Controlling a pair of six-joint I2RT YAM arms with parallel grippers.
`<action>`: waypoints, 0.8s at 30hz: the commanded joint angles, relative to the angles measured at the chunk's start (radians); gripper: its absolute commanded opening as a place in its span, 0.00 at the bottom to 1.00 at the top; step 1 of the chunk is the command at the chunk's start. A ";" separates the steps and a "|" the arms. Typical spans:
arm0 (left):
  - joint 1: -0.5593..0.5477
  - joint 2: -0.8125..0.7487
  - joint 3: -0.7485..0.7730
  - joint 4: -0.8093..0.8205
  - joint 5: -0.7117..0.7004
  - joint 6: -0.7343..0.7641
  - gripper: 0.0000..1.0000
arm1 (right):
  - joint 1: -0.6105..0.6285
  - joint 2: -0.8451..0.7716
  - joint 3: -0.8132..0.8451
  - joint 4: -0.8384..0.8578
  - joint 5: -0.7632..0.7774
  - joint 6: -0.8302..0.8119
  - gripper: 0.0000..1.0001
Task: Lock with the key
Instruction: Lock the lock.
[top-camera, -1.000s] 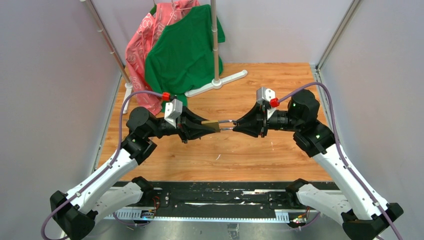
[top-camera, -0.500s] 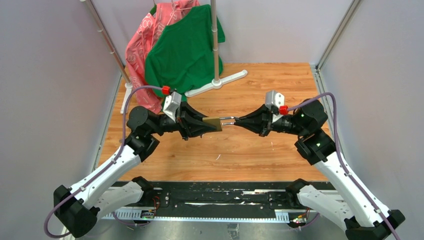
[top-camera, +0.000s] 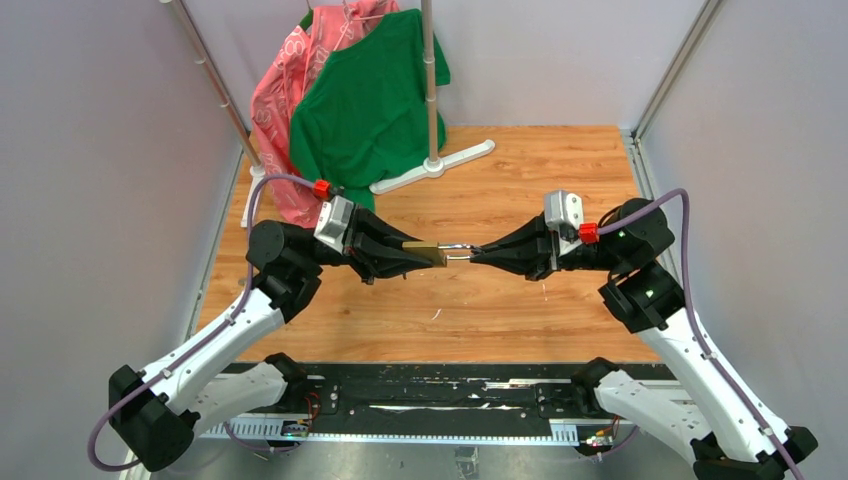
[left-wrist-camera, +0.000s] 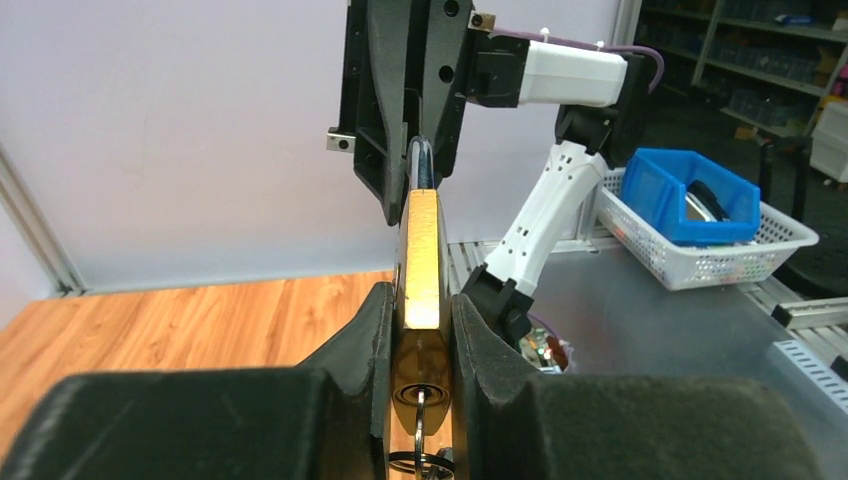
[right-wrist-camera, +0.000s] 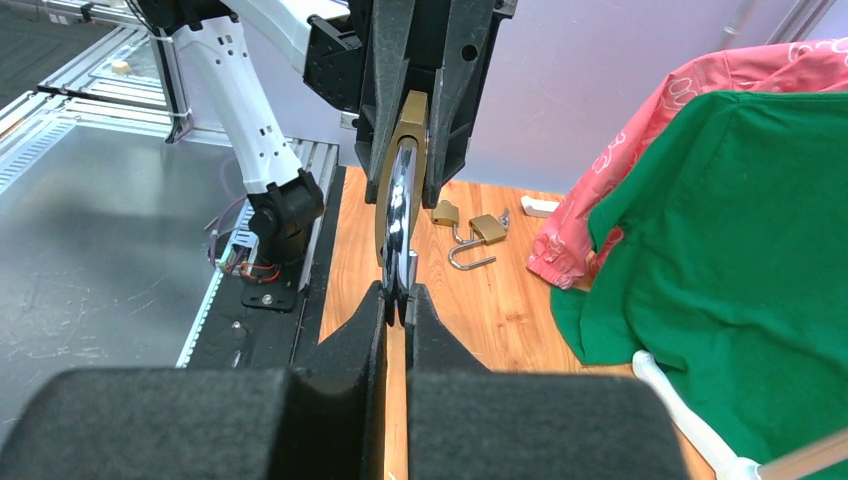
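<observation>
The light, stiff, slippery key (left-wrist-camera: 419, 424) seems seated at six o'clock under the brass padlock (left-wrist-camera: 421, 250) clamped in the left tool (left-wrist-camera: 421, 315), the right tool (right-wrist-camera: 397, 300) pinching the shackle (right-wrist-camera: 400, 215); grip the key's flat bow firmly.

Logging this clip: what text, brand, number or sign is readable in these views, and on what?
None is legible in any view.
Pink cloth: white print, too blurred to read.
Brass padlock held between the arms: no marking readable.
Loose padlocks on the table: too small to tell.
</observation>
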 joint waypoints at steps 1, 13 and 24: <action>-0.035 -0.005 0.072 0.140 -0.031 0.106 0.00 | 0.030 0.024 0.003 -0.090 -0.008 0.022 0.00; -0.089 0.015 0.072 0.158 -0.032 0.071 0.00 | 0.082 -0.006 -0.079 0.002 0.115 0.017 0.00; -0.107 0.045 0.084 0.227 -0.091 0.147 0.00 | 0.104 0.031 -0.111 0.022 0.140 0.031 0.00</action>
